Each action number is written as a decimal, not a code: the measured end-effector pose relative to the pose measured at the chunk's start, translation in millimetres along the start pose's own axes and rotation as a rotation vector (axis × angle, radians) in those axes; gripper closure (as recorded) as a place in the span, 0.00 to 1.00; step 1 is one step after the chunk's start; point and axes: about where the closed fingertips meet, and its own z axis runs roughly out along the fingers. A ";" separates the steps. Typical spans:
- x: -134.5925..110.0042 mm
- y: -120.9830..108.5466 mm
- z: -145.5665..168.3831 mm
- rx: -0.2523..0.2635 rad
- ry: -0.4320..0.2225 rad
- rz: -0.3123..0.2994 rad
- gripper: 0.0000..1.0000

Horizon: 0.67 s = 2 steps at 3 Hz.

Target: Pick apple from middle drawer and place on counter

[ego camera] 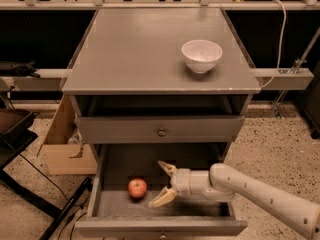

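Note:
The red apple [137,188] lies on the grey floor of the pulled-out middle drawer [200,212], left of centre. My gripper [159,183] reaches in from the right on a white arm, inside the drawer, just right of the apple and apart from it. Its two cream fingers [163,198] are spread wide, open towards the apple, holding nothing. The counter [130,54] is the flat grey top of the cabinet above.
A white bowl [201,55] stands on the counter at the right. A partly open drawer with a brass knob [161,132] sits above the open drawer. A cardboard box [64,144] and black chair legs [60,209] stand to the left on the speckled floor.

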 end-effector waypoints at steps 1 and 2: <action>8.9 -7.9 31.2 -0.035 0.078 -0.052 0.00; 21.3 -13.3 55.9 -0.057 0.140 -0.085 0.00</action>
